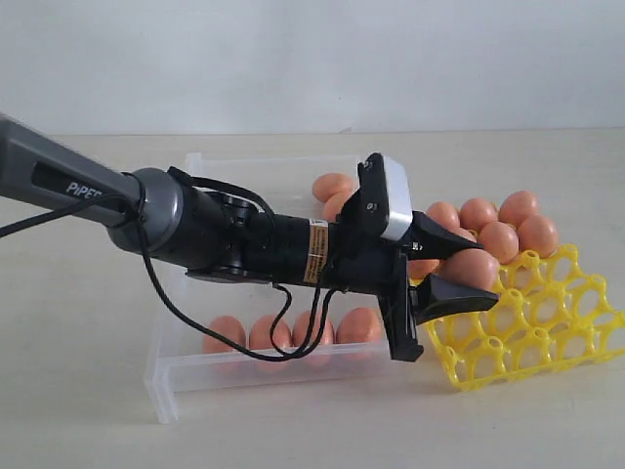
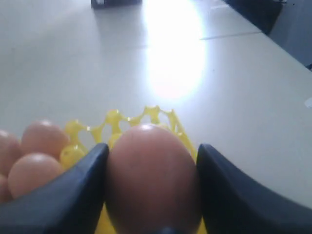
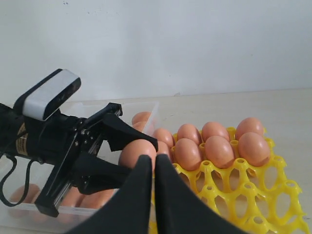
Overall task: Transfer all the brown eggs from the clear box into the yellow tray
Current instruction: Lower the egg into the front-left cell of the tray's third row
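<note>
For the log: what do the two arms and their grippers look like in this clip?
Left arm: grey link with white lettering, black wrist, a yellow label, loose black cables, a white-faced camera block. Left gripper has black curved fingers. Right gripper shows only two black tapered fingers.

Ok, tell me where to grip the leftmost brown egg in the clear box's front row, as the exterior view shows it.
Grip that brown egg across its broad middle, coming down from above: the clear box has a near wall that blocks a sideways reach. A neighbouring egg crowds it on one side, so the end effector should probably close front-to-back.
</note>
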You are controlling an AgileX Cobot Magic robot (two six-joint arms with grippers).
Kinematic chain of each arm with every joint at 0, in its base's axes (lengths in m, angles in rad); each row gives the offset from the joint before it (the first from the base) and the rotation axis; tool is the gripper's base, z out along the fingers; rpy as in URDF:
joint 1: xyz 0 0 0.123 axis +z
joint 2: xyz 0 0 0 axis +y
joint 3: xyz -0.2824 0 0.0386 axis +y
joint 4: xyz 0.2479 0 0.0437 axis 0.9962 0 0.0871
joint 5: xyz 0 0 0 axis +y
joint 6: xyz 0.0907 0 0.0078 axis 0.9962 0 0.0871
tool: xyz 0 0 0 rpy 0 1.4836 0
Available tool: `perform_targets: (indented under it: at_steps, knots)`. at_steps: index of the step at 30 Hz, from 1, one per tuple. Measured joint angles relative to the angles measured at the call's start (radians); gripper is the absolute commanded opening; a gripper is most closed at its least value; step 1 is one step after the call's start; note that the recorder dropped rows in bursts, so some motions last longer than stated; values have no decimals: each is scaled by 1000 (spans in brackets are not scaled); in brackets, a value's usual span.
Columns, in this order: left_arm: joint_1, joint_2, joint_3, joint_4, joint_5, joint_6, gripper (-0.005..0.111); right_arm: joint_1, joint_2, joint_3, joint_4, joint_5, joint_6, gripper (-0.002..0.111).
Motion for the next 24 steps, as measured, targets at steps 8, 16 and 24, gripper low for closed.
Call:
perform_targets:
  at_steps: [8,16,24]
  knots:
    - [25,92,-4,-76,-163,132,4,0,0,0,0,0,0,0]
    - [35,184,-89,-93,-208,78,4,0,0,0,0,0,0,0]
    - [35,253,-179,-93,-228,-34,4,0,0,0,0,0,0,0]
